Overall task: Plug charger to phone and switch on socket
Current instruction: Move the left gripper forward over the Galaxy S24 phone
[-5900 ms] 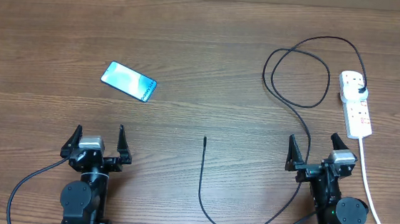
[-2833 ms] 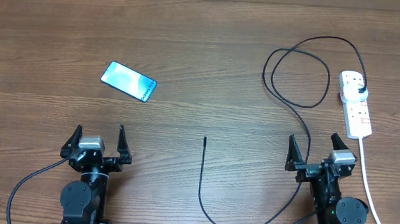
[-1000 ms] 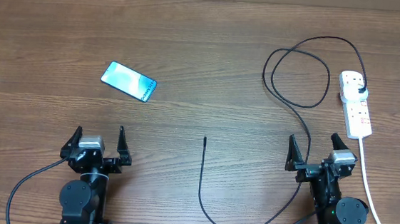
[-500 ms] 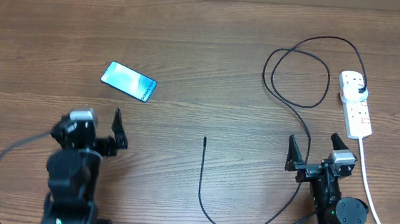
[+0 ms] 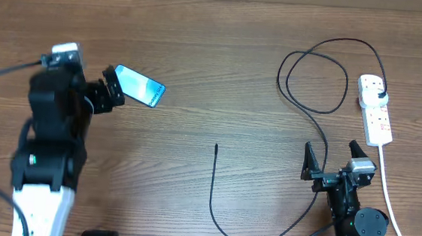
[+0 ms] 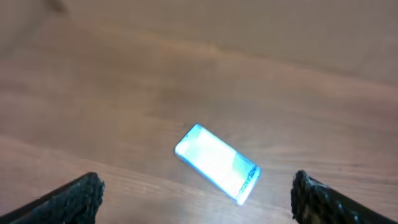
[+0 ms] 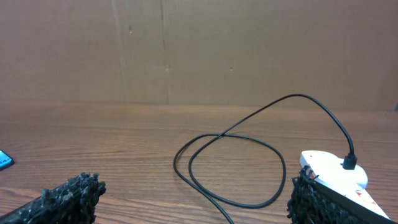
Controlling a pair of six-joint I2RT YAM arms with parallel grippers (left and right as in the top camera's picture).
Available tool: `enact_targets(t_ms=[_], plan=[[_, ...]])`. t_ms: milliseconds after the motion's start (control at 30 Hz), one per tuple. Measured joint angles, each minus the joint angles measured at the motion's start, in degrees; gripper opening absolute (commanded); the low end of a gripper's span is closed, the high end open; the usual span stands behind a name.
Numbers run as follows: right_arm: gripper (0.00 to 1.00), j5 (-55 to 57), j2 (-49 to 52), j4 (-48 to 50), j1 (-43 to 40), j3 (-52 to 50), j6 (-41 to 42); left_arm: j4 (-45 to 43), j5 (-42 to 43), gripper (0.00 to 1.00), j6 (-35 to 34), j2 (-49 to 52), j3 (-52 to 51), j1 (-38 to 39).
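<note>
Both grippers gape empty, left gripper (image 6: 196, 189) beside the phone (image 5: 136, 86) toward the table's (image 5: 217, 43) left edge, right gripper (image 5: 331, 153) at the front edge near the socket (image 5: 375, 110) holding the charger's (image 5: 213, 186) plug.

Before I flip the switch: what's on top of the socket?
The white charger, with the cable's black plug in it, sits in the far outlet of the socket; the nearer outlets look bare. Its pins are hidden beneath it.

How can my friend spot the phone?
Start at the brown wooden table and look to its left side, away from the white power strip. The phone lies flat there, slanted. It alone has a glowing light-blue screen; the cable is thin and black.
</note>
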State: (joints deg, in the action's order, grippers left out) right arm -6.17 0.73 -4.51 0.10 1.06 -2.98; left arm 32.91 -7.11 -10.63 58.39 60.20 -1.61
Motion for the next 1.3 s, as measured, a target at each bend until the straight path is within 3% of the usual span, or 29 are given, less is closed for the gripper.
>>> enact_targets(t_ms=[100, 533, 700, 900, 1100, 1300], plan=[[1.00, 0.0, 0.0, 0.0, 0.0, 0.0, 0.0, 5.8, -0.9, 1.00, -1.2, 6.8, 5.4, 0.0], [1.00, 0.0, 0.0, 0.0, 0.0, 0.0, 0.0, 7.6, 3.8, 1.00, -2.2, 24.4, 6.6, 0.0], [1.00, 0.0, 0.0, 0.0, 0.0, 0.0, 0.0, 9.1, 3.4, 1.00, -10.6, 29.0, 6.8, 0.1], [1.00, 0.0, 0.0, 0.0, 0.0, 0.0, 0.0, 15.1, -3.3, 1.00, -24.5, 32.2, 11.4, 2.6], [1.00, 0.0, 0.0, 0.0, 0.0, 0.0, 0.0, 25.4, -8.8, 1.00, -36.5, 37.7, 24.5, 5.8], [1.00, 0.0, 0.0, 0.0, 0.0, 0.0, 0.0, 36.7, -10.5, 1.00, -41.9, 49.2, 43.4, 6.1]])
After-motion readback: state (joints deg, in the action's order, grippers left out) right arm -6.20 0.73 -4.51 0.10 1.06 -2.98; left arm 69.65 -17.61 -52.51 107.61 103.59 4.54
